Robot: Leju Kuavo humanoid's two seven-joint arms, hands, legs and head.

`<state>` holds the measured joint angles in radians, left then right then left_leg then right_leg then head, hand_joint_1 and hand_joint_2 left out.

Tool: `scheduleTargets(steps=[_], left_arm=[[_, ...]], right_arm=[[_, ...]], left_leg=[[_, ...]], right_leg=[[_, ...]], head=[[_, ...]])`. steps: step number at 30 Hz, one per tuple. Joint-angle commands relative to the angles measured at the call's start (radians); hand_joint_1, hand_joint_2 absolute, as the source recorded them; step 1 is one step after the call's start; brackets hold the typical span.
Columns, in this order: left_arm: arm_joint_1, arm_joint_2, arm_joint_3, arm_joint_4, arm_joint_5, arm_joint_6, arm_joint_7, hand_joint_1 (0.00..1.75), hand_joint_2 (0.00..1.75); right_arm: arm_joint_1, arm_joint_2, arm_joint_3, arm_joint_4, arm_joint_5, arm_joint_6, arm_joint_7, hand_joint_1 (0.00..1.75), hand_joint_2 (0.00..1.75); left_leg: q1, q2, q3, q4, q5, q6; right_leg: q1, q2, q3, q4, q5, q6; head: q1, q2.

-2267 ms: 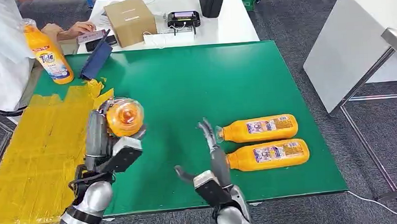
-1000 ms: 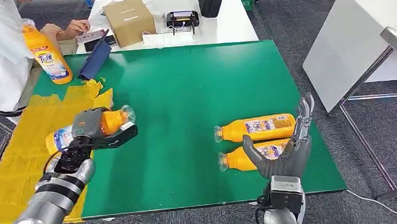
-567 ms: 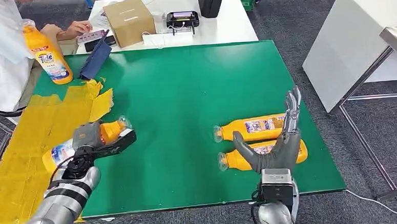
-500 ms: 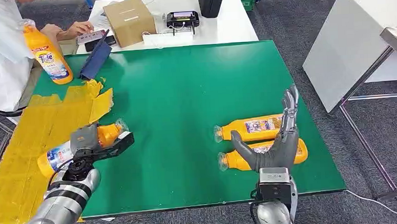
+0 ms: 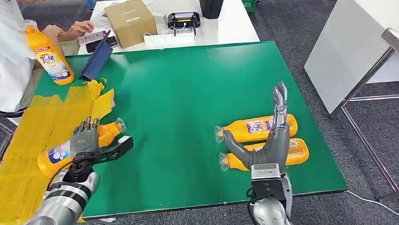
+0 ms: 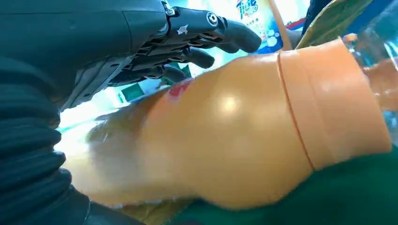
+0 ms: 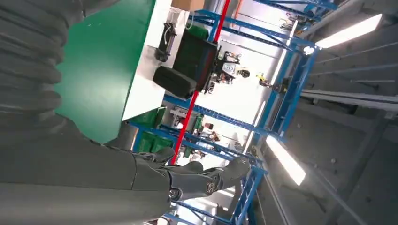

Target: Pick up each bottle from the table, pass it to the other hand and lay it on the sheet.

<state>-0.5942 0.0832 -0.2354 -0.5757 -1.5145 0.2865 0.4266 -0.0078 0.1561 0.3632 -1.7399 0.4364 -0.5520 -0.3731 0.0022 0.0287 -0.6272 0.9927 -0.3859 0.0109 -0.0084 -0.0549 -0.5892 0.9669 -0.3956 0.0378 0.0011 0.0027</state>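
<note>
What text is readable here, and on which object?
"Tide": label of the upright orange bottle at the table's far left corner.
Labels on the bottle under the left hand, lying on the yellow sheet, and on the two bottles lying by the right hand: too small to read.
Left wrist view: blurred blue lettering on a label behind the bottle, not readable.

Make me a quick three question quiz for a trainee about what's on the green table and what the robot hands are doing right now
1. True or false: the upright bottle stands at the table's far left corner.
2. How many bottles lie by the right robot hand?
3. The bottle under the left robot hand lies partly on: A) sheet B) box C) floor

Key: 1 true; 2 two; 3 A
</note>
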Motion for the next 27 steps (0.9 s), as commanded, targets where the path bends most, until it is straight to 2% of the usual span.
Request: scheduleTargets(steps=[1,3,4,6,8,10,12,14,15,16,18,20,22,23,25,27], left_arm=[[0.013,-0.047,0.083,0.067,0.076,0.090,-0.130,0.00,1.75],[0.050,-0.072,0.112,-0.004,0.151,0.187,-0.234,0.00,1.75],[0.092,-0.092,0.137,-0.093,0.247,0.256,-0.357,0.00,1.75],[0.242,-0.107,0.121,-0.370,0.405,0.375,-0.556,0.00,1.75],[0.384,-0.113,0.097,-0.638,0.621,0.411,-0.728,0.00,1.75],[0.496,-0.108,0.083,-0.830,0.687,0.404,-0.773,0.00,1.75],[0.551,-0.114,0.078,-0.925,0.816,0.369,-0.831,0.00,1.75],[0.593,-0.135,0.089,-0.986,0.897,0.356,-0.900,0.00,1.75],[0.605,-0.139,0.092,-1.001,0.896,0.357,-0.903,0.00,1.75],[0.605,-0.139,0.092,-1.001,0.896,0.357,-0.903,0.00,1.75],[0.607,-0.141,0.093,-1.004,0.899,0.358,-0.910,0.00,1.75],[0.633,-0.155,0.091,-1.043,0.931,0.343,-0.942,0.00,1.75],[0.653,-0.156,0.081,-1.077,0.941,0.311,-0.934,0.00,1.75],[0.661,-0.155,0.071,-1.092,0.946,0.275,-0.916,0.00,1.75],[0.663,-0.148,0.053,-1.095,0.942,0.230,-0.888,0.00,1.75],[0.661,-0.150,0.052,-1.093,0.941,0.231,-0.886,0.00,1.75]], right_arm=[[-0.025,-0.039,0.013,0.067,0.014,0.012,0.008,0.00,1.75],[-0.008,-0.046,0.007,0.062,0.018,0.006,0.002,0.00,1.75],[0.001,-0.054,0.007,0.056,0.028,0.004,0.001,0.00,1.75],[0.023,-0.078,0.004,0.056,0.086,-0.002,0.025,0.00,1.75],[0.023,-0.100,0.012,0.076,0.141,0.008,0.051,0.00,1.75],[0.013,-0.122,0.022,0.104,0.233,0.022,0.105,0.00,1.75],[0.004,-0.137,0.020,0.119,0.291,0.030,0.143,0.00,1.75],[-0.007,-0.160,0.007,0.143,0.445,0.035,0.227,0.00,1.75],[-0.009,-0.162,0.004,0.143,0.446,0.033,0.226,0.00,1.75],[-0.009,-0.162,0.004,0.143,0.446,0.033,0.226,0.00,1.75],[-0.011,-0.167,0.001,0.150,0.470,0.046,0.244,0.00,1.75],[-0.019,-0.199,0.003,0.172,0.549,0.131,0.322,0.00,1.75],[-0.032,-0.223,-0.004,0.206,0.588,0.176,0.358,0.00,1.75],[-0.044,-0.249,-0.008,0.238,0.615,0.236,0.391,0.00,1.75],[-0.065,-0.299,-0.014,0.306,0.642,0.322,0.412,0.00,1.75],[-0.068,-0.308,-0.026,0.327,0.635,0.321,0.399,0.00,1.75]], left_leg=[[0.000,-0.001,0.005,-0.001,-0.002,-0.001],[0.000,-0.001,0.004,-0.001,-0.001,0.000],[0.000,-0.002,0.005,-0.002,-0.002,0.000],[0.000,-0.002,0.003,-0.001,-0.001,0.000],[0.000,-0.001,0.002,-0.001,-0.001,0.001],[-0.001,0.002,0.004,-0.001,-0.004,0.001],[-0.002,0.005,0.005,0.000,-0.007,0.001],[-0.003,0.004,0.001,0.000,-0.006,0.001],[-0.002,0.003,0.004,0.000,-0.008,0.001],[-0.002,0.003,0.000,0.001,-0.006,0.002],[-0.002,0.003,0.001,0.001,-0.009,0.001],[-0.002,0.000,0.002,0.001,-0.008,0.001],[-0.002,0.002,0.001,0.000,-0.007,0.002],[-0.002,0.003,0.002,0.001,-0.008,0.002],[-0.002,0.002,0.003,0.000,-0.008,0.002],[-0.002,0.000,0.001,0.000,-0.005,0.003]], right_leg=[[0.000,0.005,0.005,-0.001,-0.001,-0.001],[-0.001,0.003,0.004,-0.002,-0.001,0.000],[-0.001,0.004,0.006,-0.002,-0.002,-0.001],[-0.001,0.001,0.003,-0.002,-0.001,0.000],[-0.001,0.003,0.002,-0.002,-0.001,0.000],[-0.003,0.007,0.004,-0.002,-0.002,0.001],[-0.003,0.010,0.004,-0.001,-0.003,0.000],[-0.003,0.006,0.000,-0.001,-0.002,0.001],[-0.003,0.008,0.003,-0.001,-0.003,0.000],[-0.003,0.005,0.000,-0.001,-0.003,0.001],[-0.003,0.007,0.001,-0.001,-0.005,0.002],[-0.003,0.005,0.002,-0.001,-0.005,0.003],[-0.003,0.005,0.001,-0.002,-0.004,0.003],[-0.003,0.008,0.003,-0.002,-0.004,0.003],[-0.003,0.008,0.004,-0.002,-0.004,0.003],[-0.003,0.003,0.001,-0.002,-0.003,0.003]], head=[[0.000,0.000],[0.000,0.000],[0.000,0.000],[0.000,0.000],[0.000,0.000],[0.000,0.000],[0.000,0.000],[0.000,0.000],[0.000,0.000],[0.001,0.000],[0.000,0.000],[0.000,0.000],[0.000,0.000],[0.000,0.000],[0.000,0.000],[0.000,0.000]])
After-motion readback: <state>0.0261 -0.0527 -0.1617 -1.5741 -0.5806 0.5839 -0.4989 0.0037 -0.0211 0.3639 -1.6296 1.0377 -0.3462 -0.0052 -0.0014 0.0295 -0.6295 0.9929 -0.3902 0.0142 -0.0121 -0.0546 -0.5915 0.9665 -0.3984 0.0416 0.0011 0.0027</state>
